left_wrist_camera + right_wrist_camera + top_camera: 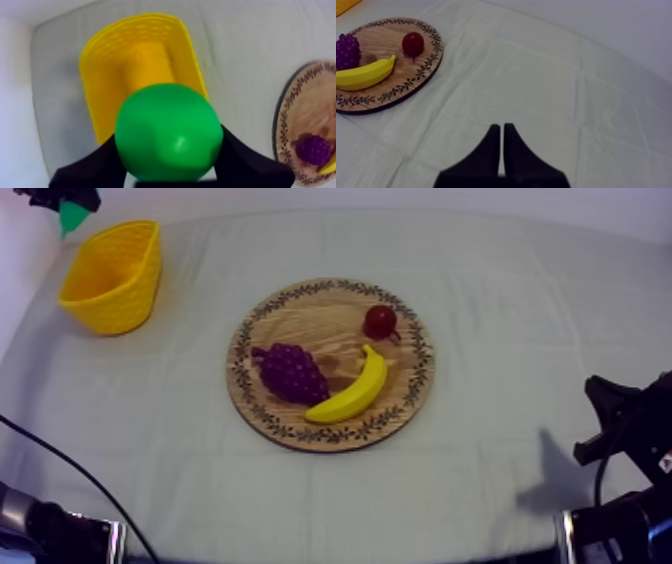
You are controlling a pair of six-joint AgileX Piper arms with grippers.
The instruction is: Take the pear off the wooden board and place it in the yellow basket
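The bench (520, 298) carries a round wooden board (320, 313) at its centre, with the yellow basket (115, 303) at ten o'clock of the board. On the board, the banana (350, 388) lies at five o'clock, the bunch of grapes (290, 373) at eight o'clock and the small red fruit (380, 320) at one o'clock. The pear (169, 132) is off the board. The left fingers (250, 162) grip it from both sides, high over the basket's eleven o'clock end. The right fingers (488, 155) lie pressed together on nothing, over bare cloth at four o'clock of the board.

In the left wrist view the pear covers the basket's near rim and part of its hollow. A release here could strike that rim and send the pear rolling across the cloth. The drop also looks tall, so the pear might bounce out.

The count is one board, one basket, one banana, one bunch of grapes, one pear and one small red fruit.
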